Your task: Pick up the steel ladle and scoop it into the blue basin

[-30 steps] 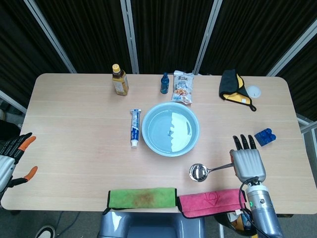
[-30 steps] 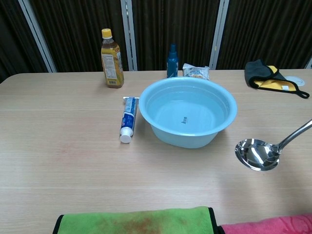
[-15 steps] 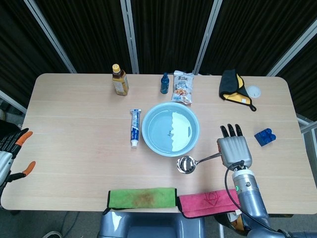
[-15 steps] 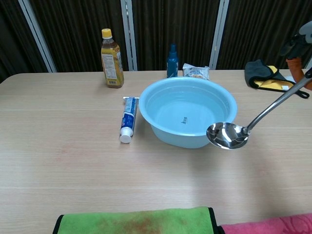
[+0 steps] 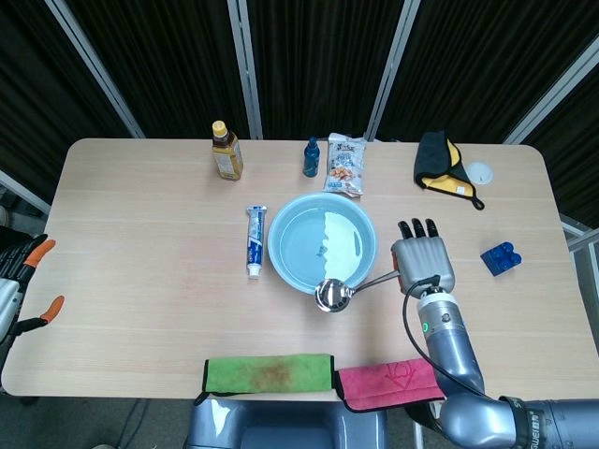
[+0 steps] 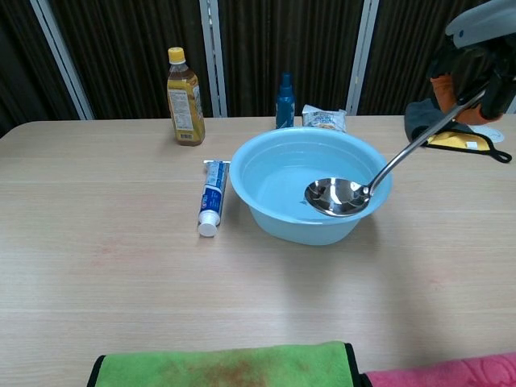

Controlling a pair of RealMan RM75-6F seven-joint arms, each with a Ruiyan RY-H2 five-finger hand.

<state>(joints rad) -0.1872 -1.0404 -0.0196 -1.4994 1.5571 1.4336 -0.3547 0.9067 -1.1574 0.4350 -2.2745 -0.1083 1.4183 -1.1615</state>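
The blue basin [image 5: 281, 257] [image 6: 266, 222] stands mid-table with water in it. My right hand [image 5: 423, 264] [image 6: 476, 68] grips the steel ladle [image 5: 360, 285] [image 6: 387, 165] by its handle, to the right of the basin. The ladle's bowl [image 5: 330, 295] [image 6: 337, 197] hangs at the basin's near right rim, above the table; in the chest view it shows in front of the basin's inside. My left hand [image 5: 21, 285] shows at the far left edge of the head view, off the table, with its fingers apart and nothing in it.
A toothpaste tube [image 5: 253, 240] [image 6: 212, 196] lies left of the basin. Behind it stand a yellow-capped bottle [image 5: 226, 152], a small blue bottle [image 5: 311, 157] and a snack bag [image 5: 344, 165]. A black-yellow cloth [image 5: 442, 168] and blue block [image 5: 499, 258] lie right. Green [image 5: 270, 372] and pink [image 5: 388, 382] towels line the front edge.
My right hand has carried the ladle up and to the left, from beside the front right of the basin to its near right rim. The left hand has drifted slightly outward.
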